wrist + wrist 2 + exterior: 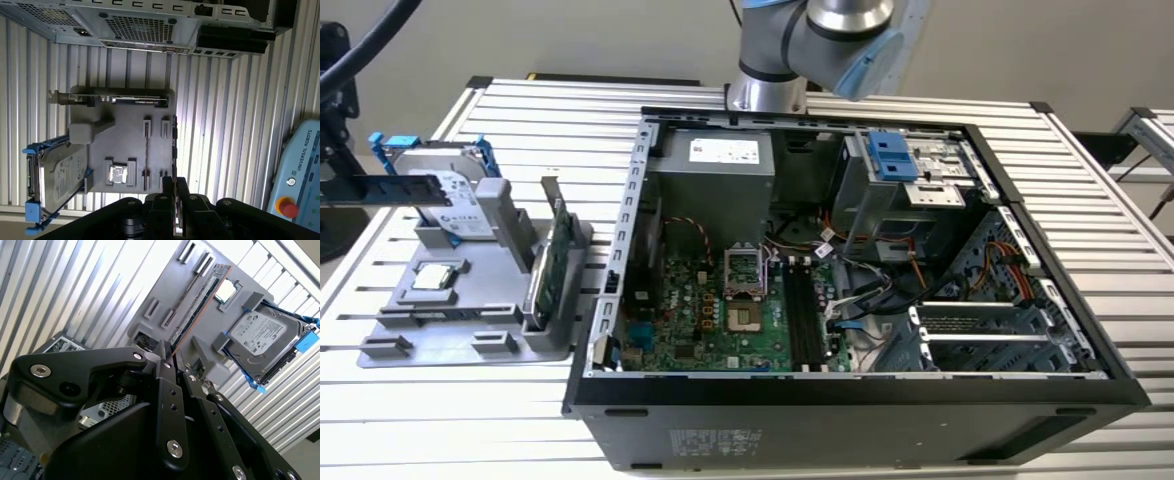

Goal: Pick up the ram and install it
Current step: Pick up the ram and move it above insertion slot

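Observation:
My gripper (pixel 175 182) is shut on the ram (pixel 174 145), which I see edge-on as a thin stick running out from between the fingertips. In the second wrist view the ram (pixel 197 305) shows its row of black chips, and the gripper (pixel 172 357) clamps its near part. In the exterior view the ram (pixel 387 190) hangs level as a dark bar at the view's left edge, above the grey tray (pixel 454 335) and in front of the hard drive. The open computer case (pixel 620 250) lies to the exterior view's right, with dark memory slots (pixel 803 320) on its board.
The tray holds a silver hard drive (pixel 454 205) in a blue frame, a processor chip (pixel 434 278) and an upright green card (pixel 558 255) beside the case. The arm's base (pixel 767 95) stands behind the case. A pendant with a red button (pixel 300 175) lies nearby.

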`<state>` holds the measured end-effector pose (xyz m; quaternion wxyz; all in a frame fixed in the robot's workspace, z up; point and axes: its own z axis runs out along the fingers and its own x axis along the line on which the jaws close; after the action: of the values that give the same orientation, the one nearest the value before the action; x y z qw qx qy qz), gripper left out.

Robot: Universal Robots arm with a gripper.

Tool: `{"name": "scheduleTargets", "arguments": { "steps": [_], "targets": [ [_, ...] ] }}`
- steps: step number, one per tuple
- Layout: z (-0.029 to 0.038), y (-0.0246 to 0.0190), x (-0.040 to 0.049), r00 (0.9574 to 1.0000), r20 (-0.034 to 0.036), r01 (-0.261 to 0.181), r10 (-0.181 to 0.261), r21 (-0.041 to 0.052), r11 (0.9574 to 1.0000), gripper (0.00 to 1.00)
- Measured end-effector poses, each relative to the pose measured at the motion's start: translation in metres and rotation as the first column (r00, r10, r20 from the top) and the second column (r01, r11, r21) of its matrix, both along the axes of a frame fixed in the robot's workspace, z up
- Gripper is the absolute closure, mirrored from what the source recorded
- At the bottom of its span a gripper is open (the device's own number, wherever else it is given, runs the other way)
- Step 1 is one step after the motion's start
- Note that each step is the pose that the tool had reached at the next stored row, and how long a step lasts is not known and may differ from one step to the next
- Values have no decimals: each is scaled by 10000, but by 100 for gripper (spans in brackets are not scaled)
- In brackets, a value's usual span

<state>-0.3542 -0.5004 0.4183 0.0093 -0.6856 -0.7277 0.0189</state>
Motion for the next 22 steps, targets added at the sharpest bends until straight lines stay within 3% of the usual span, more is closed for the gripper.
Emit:
{"name": "scheduleTargets", "arguments": {
  "steps": [22],
  "targets": [
    [26, 0, 91, 10000, -85, 1, -1, -1, 10000, 100]
  ]
}}
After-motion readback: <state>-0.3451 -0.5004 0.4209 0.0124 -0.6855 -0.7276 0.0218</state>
